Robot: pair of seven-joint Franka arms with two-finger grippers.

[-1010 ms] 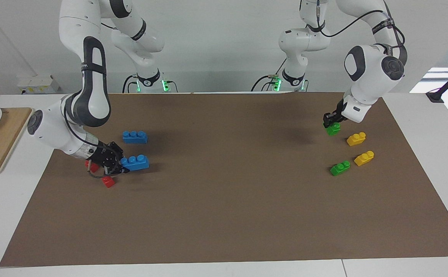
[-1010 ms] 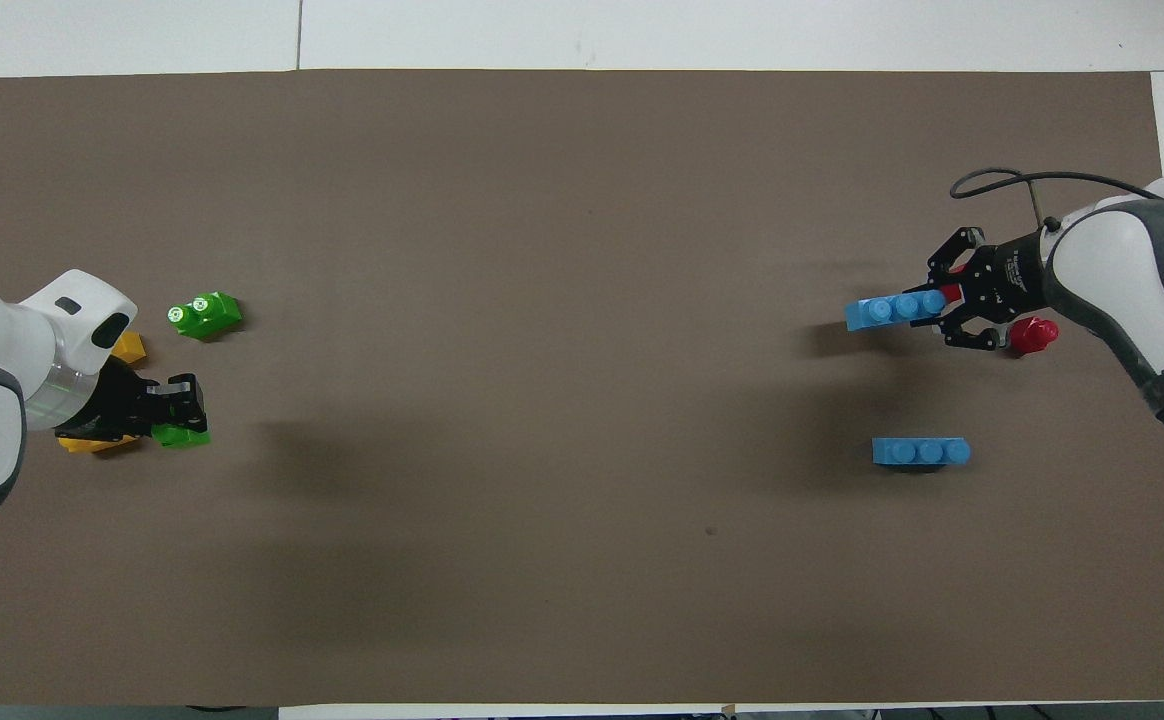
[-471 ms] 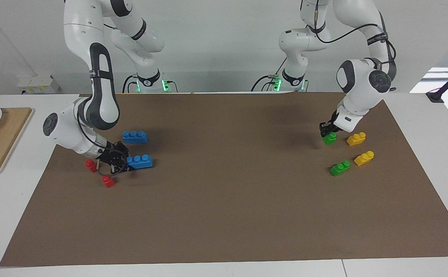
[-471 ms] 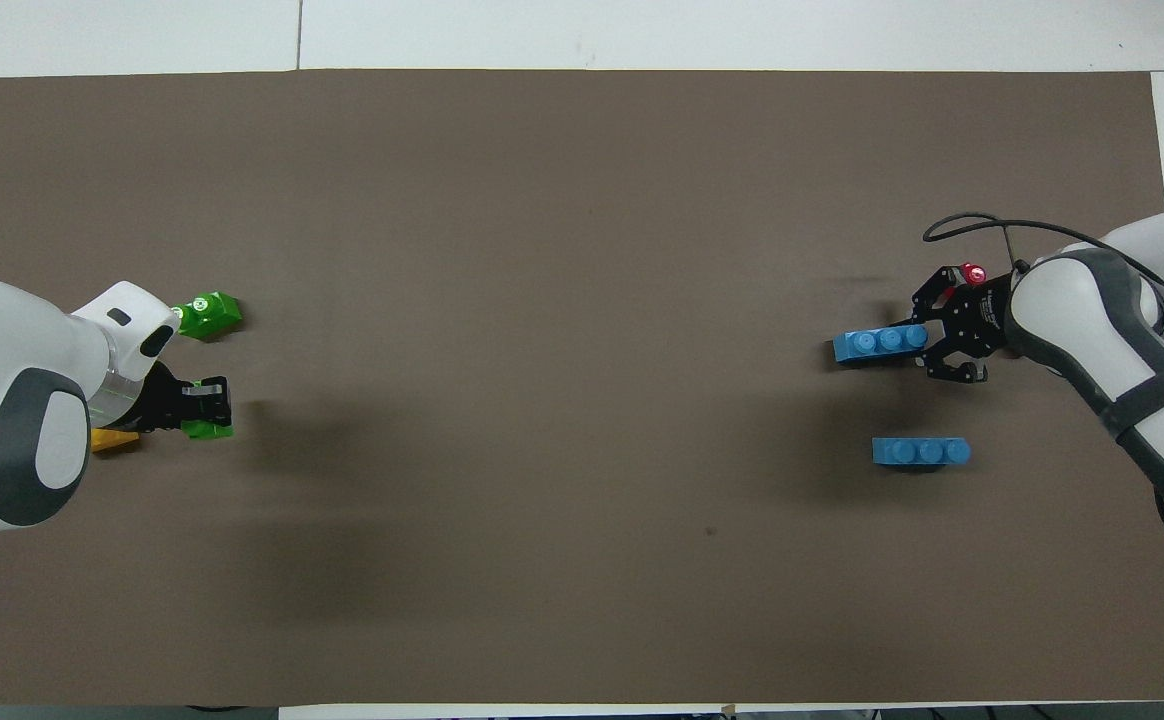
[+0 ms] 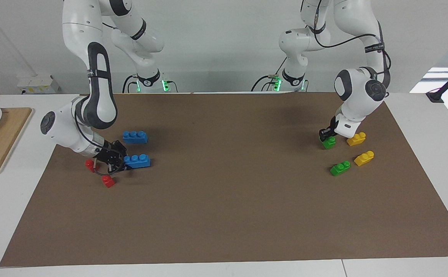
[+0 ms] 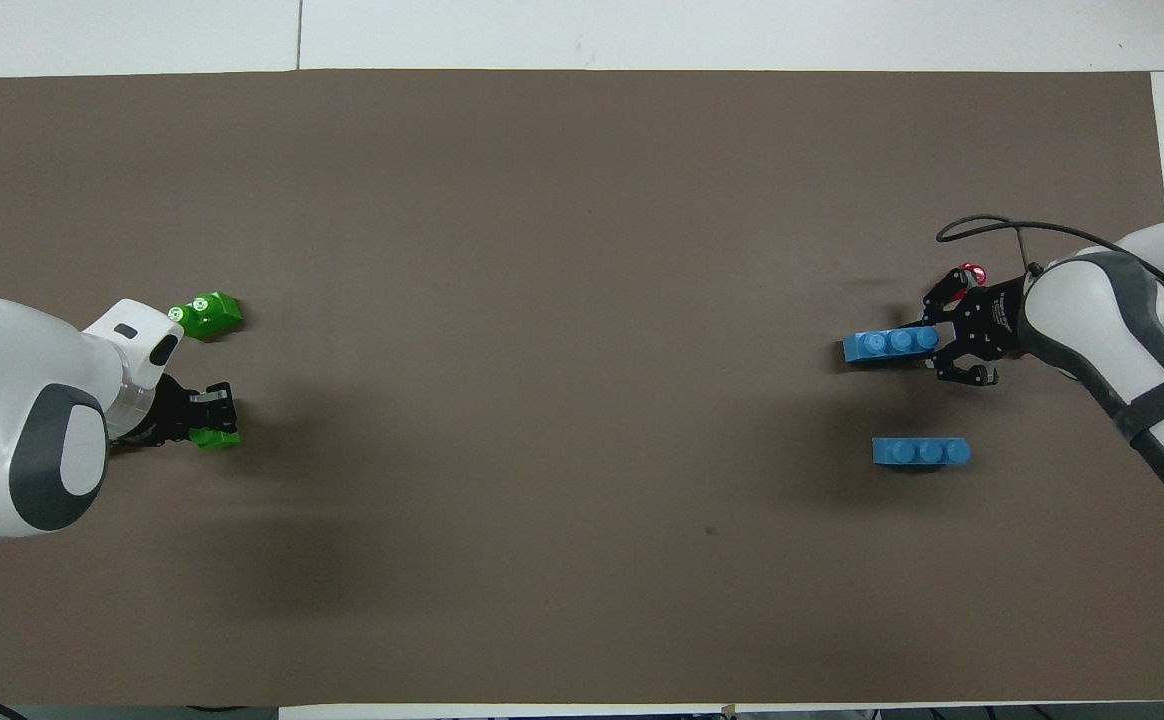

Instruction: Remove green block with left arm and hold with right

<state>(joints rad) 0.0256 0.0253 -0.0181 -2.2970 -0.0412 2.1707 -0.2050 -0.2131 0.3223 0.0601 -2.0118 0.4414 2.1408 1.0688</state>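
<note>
Left hand (image 5: 326,135) clamped on green block (image 5: 329,142), low over tabletop (image 5: 231,215) at left arm's end. Right hand (image 5: 121,163) clamped on blue brick (image 5: 137,161) end. Block likely light, rigid, smooth plastic; grip flat sides under studs.

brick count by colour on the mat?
blue brick, blue brick: 2
green block, green brick: 2
yellow brick, yellow brick: 2
red brick, red brick: 2
Total: 8
</note>
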